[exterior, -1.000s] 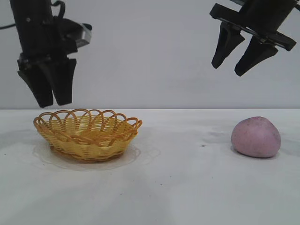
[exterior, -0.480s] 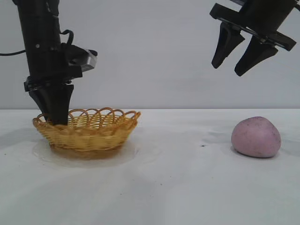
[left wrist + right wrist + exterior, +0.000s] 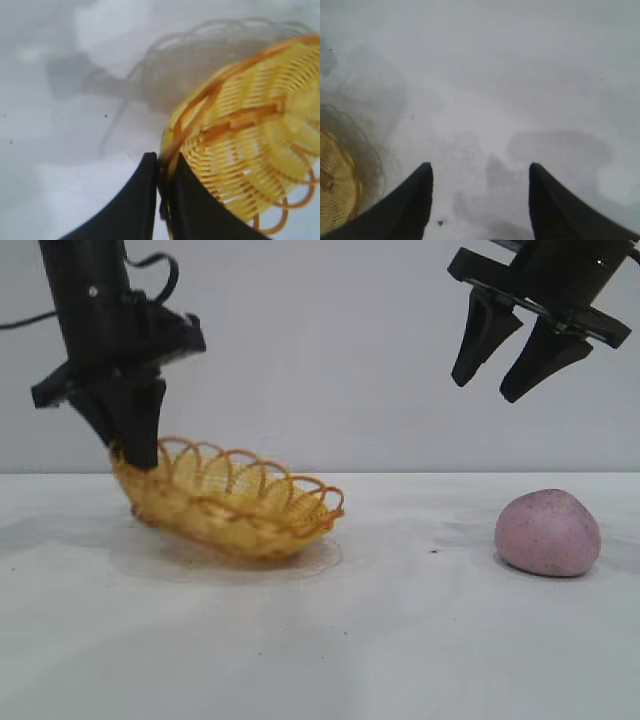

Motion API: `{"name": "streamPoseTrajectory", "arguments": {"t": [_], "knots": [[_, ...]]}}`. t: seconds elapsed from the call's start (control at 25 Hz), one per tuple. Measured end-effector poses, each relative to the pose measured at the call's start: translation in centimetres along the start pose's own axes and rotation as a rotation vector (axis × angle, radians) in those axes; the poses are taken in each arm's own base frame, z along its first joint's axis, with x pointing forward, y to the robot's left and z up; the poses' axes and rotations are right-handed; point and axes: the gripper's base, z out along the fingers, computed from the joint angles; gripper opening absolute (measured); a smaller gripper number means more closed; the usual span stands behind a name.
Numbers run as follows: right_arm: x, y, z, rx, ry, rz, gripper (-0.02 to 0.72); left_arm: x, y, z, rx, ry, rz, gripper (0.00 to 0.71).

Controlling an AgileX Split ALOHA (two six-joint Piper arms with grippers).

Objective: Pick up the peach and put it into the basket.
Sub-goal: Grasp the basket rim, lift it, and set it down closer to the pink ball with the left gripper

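The left gripper [image 3: 135, 445] pinches the looped rim of the wicker basket [image 3: 235, 505], tipping it so one end lifts while the far end rests on the white desk [image 3: 330, 640], apparently to drag or reposition it toward the fruit. The right gripper [image 3: 505, 365] hangs half-open high above the peach [image 3: 548, 532], which sits untouched on the desk, well apart from the basket.
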Motion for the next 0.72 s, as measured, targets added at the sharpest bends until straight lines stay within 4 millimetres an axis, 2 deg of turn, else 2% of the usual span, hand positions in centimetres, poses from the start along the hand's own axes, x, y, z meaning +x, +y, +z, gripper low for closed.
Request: {"name": "streamPoseTrajectory", "arguments": {"t": [0.2,0.4,0.52,0.72], "knots": [[0.0,0.0,0.0,0.0,0.0,0.0,0.353,0.5,-1.6,-2.6,0.082,-0.068,-0.052,0.0],[0.0,0.0,0.0,0.0,0.0,0.0,0.353,2.8,-2.4,-3.5,0.116,-0.145,-0.098,0.0],[0.0,0.0,0.0,0.0,0.0,0.001,0.353,4.8,-2.4,-2.7,0.137,-0.181,-0.158,0.0],[0.0,0.0,0.0,-0.002,0.001,0.002,0.353,7.0,-2.0,0.4,0.211,-0.184,-0.301,0.0]]}}
